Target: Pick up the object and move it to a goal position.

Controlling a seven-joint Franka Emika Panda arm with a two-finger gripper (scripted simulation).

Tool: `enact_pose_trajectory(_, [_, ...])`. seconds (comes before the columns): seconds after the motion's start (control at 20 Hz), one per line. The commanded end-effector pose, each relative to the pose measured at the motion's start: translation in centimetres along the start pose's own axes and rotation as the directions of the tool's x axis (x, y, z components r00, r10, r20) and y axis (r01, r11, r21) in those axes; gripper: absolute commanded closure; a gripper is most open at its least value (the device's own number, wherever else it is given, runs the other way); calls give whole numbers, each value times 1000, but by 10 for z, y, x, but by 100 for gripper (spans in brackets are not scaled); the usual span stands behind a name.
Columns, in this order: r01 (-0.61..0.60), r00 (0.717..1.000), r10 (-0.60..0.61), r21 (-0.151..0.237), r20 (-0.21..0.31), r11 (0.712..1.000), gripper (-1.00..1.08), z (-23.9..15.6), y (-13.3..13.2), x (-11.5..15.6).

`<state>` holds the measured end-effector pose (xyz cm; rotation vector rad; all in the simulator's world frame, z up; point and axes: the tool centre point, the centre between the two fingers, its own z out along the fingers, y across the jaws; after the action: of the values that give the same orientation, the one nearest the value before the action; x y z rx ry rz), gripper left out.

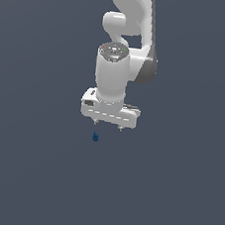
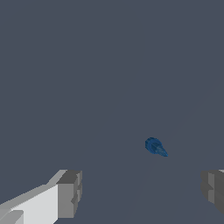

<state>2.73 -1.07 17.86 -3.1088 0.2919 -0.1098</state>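
Observation:
The object (image 1: 95, 137) is a tiny dark blue roundish blob with a small pointed top, lying on the plain dark grey floor. My white gripper (image 1: 108, 125) hangs above it, pointing down, a little toward the exterior view's right of it. Its two short fingertips are spread wide apart, so it is open and empty. In the wrist view the object (image 2: 155, 146) lies ahead of the gap between the two grey fingertips (image 2: 70, 194), nearer to the other fingertip (image 2: 213, 188), and touches neither.
The white arm (image 1: 129, 31) rises behind the gripper to the top of the exterior view. The floor is an even dark grey with no other objects or edges in sight.

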Motion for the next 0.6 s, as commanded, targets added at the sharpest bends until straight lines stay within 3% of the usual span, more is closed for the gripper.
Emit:
enact_pose_trajectory(0.0, [-65, 998, 65, -2, 9, 998, -92, 10, 7, -1])
enact_pose_trajectory(0.2, [-194, 981, 194, -10, 24, 981, -92, 30, 21, -4])
enact_pose_trajectory(0.55, [-395, 917, 396, -33, 41, 918, -92, 62, 46, -11])
